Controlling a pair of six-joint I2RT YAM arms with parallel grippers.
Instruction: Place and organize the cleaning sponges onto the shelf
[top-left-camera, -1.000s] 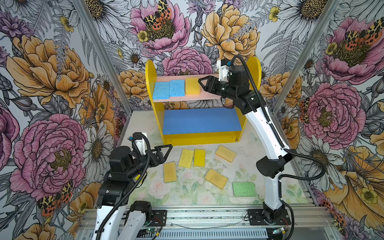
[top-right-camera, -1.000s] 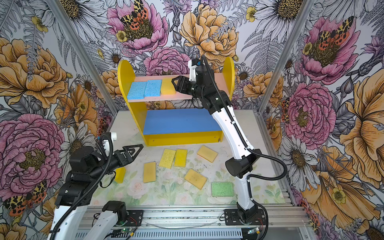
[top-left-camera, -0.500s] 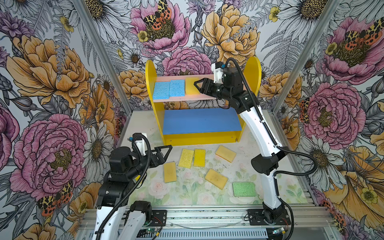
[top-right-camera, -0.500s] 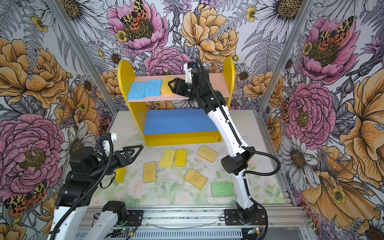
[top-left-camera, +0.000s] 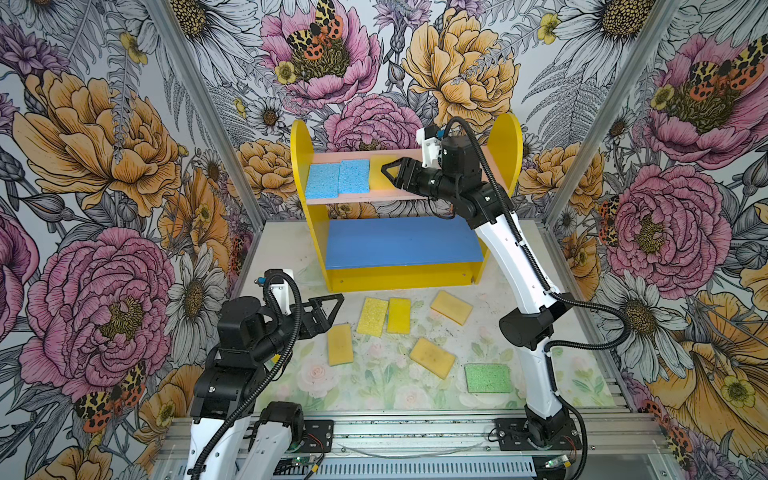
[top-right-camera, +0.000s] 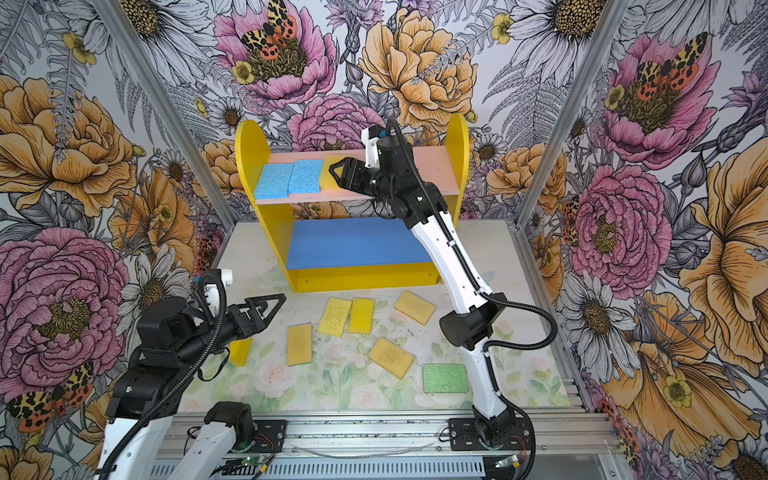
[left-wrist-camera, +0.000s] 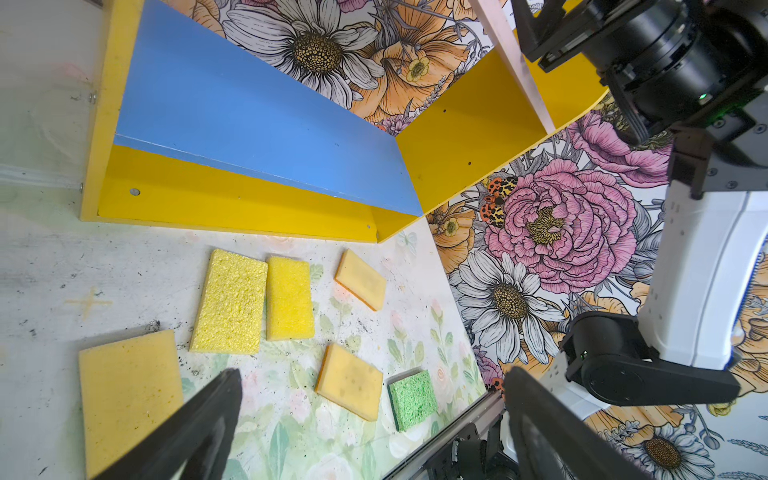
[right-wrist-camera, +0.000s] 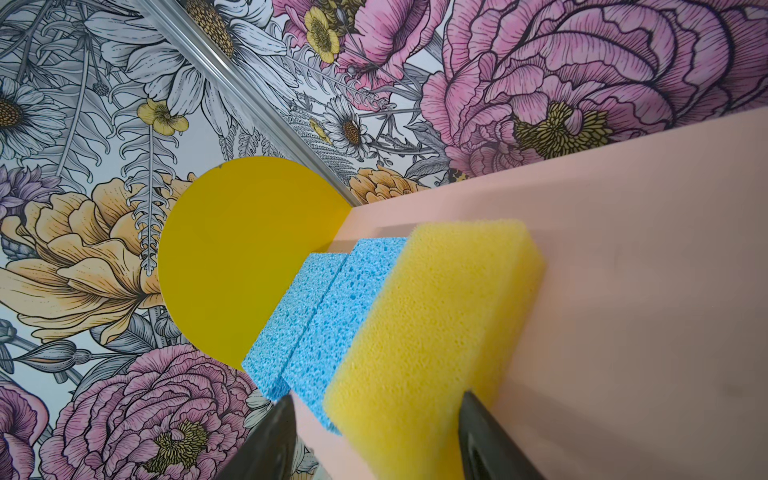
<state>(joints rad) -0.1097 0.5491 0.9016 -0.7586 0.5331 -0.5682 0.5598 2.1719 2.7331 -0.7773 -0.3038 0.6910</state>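
Leftward along the shelf (top-left-camera: 300, 166) is where the right gripper (top-left-camera: 388, 172) has slid over the last second. In both top views it now covers most of the yellow sponge (top-left-camera: 375, 163) on the pink upper board (top-right-camera: 434, 166), just right of the two blue sponges (top-left-camera: 353, 176) packed at the shelf's left end, so the row seems to be built from that end. At near left the left gripper (top-left-camera: 332, 303) hangs unmoved, jaws wide apart and empty, likely waiting clear of the loose sponges (top-left-camera: 399, 316) on the table (top-left-camera: 282, 249). Its wrist view shows the blue lower board (left-wrist-camera: 257, 112) bare, a tan sponge (left-wrist-camera: 129, 395) closest below the jaws and the green sponge (left-wrist-camera: 413, 399) at near right. From the right wrist, the jaws stand apart astride the yellow sponge with a gap on one side, not clamped. The sponge lies flat, touching or slightly overlapping its blue neighbour, and is probably being squared up.
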